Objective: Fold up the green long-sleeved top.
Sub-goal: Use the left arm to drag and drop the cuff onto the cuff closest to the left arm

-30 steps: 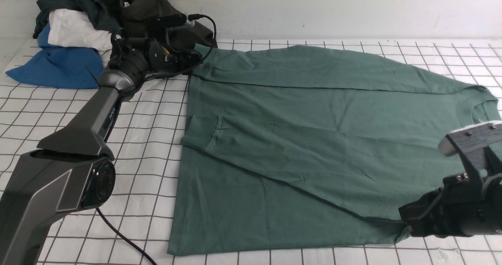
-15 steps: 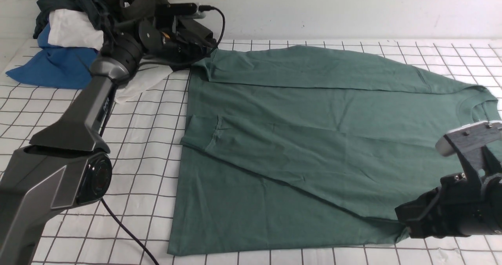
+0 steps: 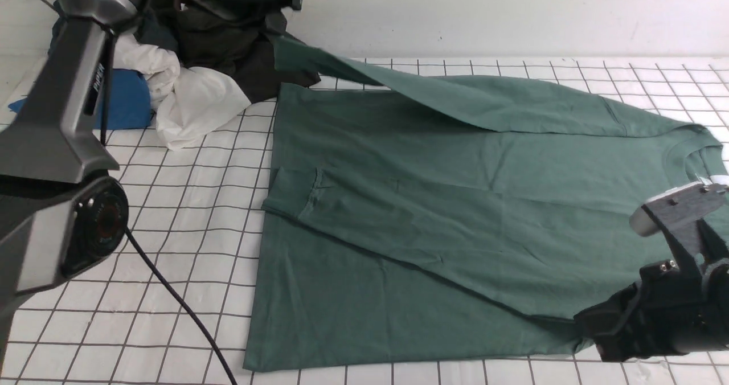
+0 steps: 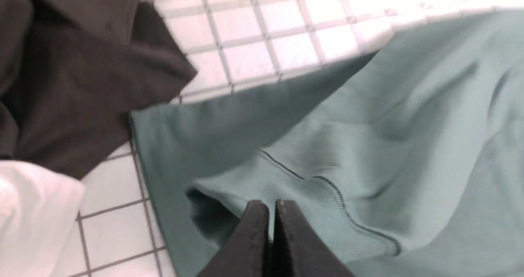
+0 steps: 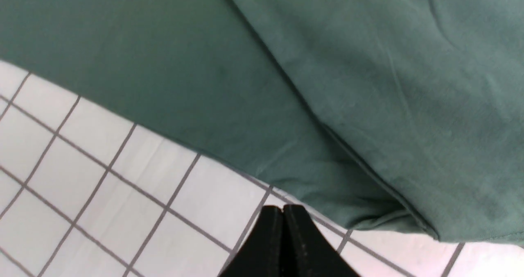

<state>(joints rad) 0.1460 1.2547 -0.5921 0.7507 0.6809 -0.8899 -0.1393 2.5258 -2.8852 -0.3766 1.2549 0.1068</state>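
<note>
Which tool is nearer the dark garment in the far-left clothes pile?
Left. The left tool, shut on the sleeve cuff of the green top, is beside the dark garment. The right tool, shut and empty, is by the top's near right corner, far away.

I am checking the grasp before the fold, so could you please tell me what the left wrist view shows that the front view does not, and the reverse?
Only the left wrist view: the left hand shut on the ribbed cuff of the green long-sleeved top. Only the front view: the whole top spread out, its other sleeve folded across the body, the right arm at its near corner, a blue garment. Both: the lifted sleeve, the dark garment, the white cloth, the gridded table.
</note>
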